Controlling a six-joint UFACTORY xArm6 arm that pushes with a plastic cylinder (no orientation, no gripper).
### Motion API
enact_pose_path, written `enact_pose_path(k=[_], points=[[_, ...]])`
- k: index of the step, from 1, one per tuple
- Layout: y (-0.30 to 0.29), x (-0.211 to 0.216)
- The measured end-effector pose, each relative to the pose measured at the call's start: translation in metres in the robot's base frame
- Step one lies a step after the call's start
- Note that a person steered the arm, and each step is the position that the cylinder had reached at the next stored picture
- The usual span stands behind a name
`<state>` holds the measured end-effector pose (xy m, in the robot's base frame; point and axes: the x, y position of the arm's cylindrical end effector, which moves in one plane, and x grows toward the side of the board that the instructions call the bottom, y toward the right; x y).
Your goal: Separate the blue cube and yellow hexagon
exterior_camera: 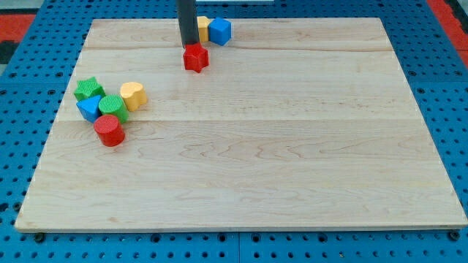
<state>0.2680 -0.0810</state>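
The blue cube [219,31] sits near the board's top edge, left of centre. The yellow hexagon [202,28] touches its left side and is partly hidden behind my dark rod. My tip [189,48] rests just left of and below the yellow hexagon, right at the top of a red star block [195,58], which lies just below the pair.
A cluster lies at the view's left: a green star block [88,90], a blue triangular block [89,108], a green cylinder [112,107], a yellow heart block [133,96] and a red cylinder [109,130]. The wooden board [292,146] lies on a blue pegboard.
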Motion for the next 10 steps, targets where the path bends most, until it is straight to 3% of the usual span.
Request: enact_pose_path(k=[3, 4, 6, 7, 8, 10], points=[[0.004, 0.009], [0.091, 0.056], [0.217, -0.031], [0.209, -0.075], [0.202, -0.076], [0.077, -0.071]])
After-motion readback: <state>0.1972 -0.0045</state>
